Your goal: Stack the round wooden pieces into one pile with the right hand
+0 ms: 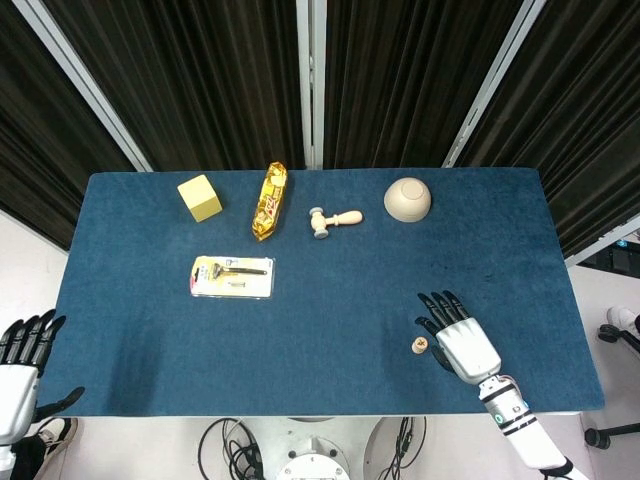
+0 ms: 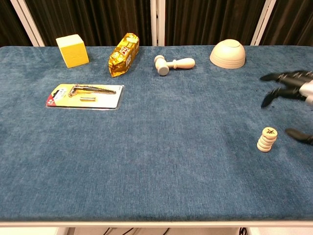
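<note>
The round wooden pieces stand as one upright pile near the table's right front, seen from above as a single disc with a dark mark on top. My right hand hovers just to the right of the pile with its fingers spread and nothing in it; in the chest view the right hand shows at the right edge, raised above the pile and apart from it. My left hand hangs open off the table's front left corner.
Along the back stand a yellow cube, a gold snack packet, a small wooden mallet and an upturned beige bowl. A carded razor pack lies at mid-left on the blue table.
</note>
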You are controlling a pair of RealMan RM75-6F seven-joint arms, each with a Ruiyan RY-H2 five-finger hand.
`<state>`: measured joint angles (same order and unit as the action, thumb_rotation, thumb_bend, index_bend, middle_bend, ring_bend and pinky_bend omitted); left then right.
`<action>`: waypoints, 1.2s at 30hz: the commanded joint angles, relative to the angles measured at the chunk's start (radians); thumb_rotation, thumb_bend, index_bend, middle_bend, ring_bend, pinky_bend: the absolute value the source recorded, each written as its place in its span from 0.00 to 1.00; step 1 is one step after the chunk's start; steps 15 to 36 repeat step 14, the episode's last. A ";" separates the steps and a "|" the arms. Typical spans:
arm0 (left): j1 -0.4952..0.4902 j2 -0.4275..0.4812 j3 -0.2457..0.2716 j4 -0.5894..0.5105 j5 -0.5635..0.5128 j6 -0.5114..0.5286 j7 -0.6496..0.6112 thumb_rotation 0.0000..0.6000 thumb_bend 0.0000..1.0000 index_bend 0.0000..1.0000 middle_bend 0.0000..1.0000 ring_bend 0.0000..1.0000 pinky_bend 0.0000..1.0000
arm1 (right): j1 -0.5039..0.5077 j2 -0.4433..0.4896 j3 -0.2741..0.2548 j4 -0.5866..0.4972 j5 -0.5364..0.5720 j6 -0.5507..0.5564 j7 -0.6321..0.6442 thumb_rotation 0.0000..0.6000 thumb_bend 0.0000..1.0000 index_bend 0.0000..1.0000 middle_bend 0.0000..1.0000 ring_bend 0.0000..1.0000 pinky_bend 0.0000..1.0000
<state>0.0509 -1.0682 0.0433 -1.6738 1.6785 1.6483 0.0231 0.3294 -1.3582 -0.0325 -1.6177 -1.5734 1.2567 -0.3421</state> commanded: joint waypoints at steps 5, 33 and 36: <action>0.003 0.002 -0.009 0.007 -0.016 0.007 -0.010 1.00 0.09 0.03 0.00 0.00 0.00 | -0.165 0.119 0.000 -0.030 -0.027 0.287 0.003 1.00 0.30 0.00 0.00 0.00 0.00; -0.008 -0.008 -0.017 0.018 -0.033 -0.015 0.007 1.00 0.09 0.03 0.00 0.00 0.00 | -0.255 0.197 0.021 -0.012 0.090 0.327 0.131 1.00 0.28 0.00 0.00 0.00 0.00; -0.008 -0.008 -0.017 0.018 -0.033 -0.015 0.007 1.00 0.09 0.03 0.00 0.00 0.00 | -0.255 0.197 0.021 -0.012 0.090 0.327 0.131 1.00 0.28 0.00 0.00 0.00 0.00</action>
